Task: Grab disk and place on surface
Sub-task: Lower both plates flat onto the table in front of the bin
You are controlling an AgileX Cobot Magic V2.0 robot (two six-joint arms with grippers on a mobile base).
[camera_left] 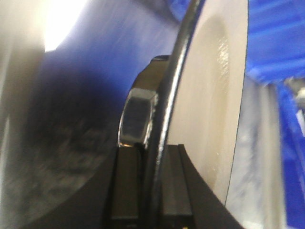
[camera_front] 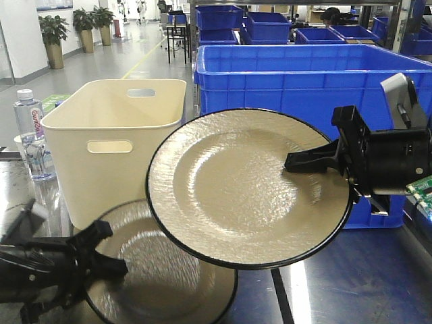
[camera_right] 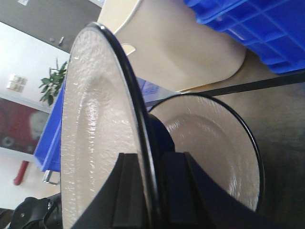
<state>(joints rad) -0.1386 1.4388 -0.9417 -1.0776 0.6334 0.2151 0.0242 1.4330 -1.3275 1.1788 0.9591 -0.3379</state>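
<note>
At the lower left of the front view, the left gripper (camera_front: 113, 250) is closed to plate thickness on the near rim of the lower plate (camera_front: 162, 287). This plate is held tilted in the air over the dark glossy surface (camera_front: 351, 283). Above it, at frame centre, the upper plate (camera_front: 243, 189) hangs tilted in the air, pinched at its right rim only by the right gripper (camera_front: 291, 162), jaws narrowed onto the black edge. Hazard: a one-sided pinch on a smooth rim can let the plate pivot or slip. Hazard: its lower edge overlaps the lower plate, so a straight descent risks plate-to-plate contact. Behind stand a cream bin (camera_front: 115, 121) and blue crates (camera_front: 290, 74); a wide swing risks striking them.
</note>
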